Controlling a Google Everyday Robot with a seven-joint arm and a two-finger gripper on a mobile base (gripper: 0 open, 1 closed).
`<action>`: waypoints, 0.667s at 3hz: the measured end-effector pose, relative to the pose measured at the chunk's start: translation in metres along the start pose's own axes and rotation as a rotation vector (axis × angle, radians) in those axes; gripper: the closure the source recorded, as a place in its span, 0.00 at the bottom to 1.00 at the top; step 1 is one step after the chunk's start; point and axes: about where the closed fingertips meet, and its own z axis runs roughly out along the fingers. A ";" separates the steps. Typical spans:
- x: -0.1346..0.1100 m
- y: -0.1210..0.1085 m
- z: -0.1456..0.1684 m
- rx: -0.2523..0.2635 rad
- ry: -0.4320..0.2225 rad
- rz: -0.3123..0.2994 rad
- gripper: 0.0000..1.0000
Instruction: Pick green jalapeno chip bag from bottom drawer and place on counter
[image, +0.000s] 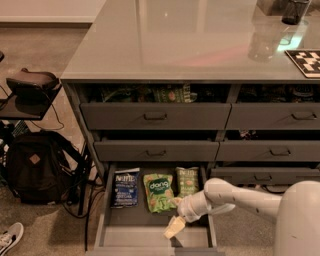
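Note:
The bottom drawer (111, 200) is pulled open at the foot of the cabinet. Three bags lie in a row at its back. The green jalapeno chip bag (187, 181) is the right one, pale green and flat on the drawer floor. My gripper (174, 226) hangs over the drawer's front right part, in front of the bags and just below and left of the jalapeno bag. It holds nothing that I can see. My white arm (240, 199) reaches in from the right. The glossy grey counter (180, 40) tops the cabinet.
A bright green "dang" bag (159, 192) and a dark blue bag (125, 187) lie left of the jalapeno bag. Upper drawers (155, 116) are partly open with snacks inside. A black backpack (35, 167) and a stool (30, 82) stand at the left. A checkered board (306, 61) and cups sit on the counter.

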 end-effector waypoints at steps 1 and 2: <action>0.012 0.003 0.015 -0.019 -0.008 0.025 0.00; 0.012 0.002 0.015 -0.018 -0.008 0.024 0.00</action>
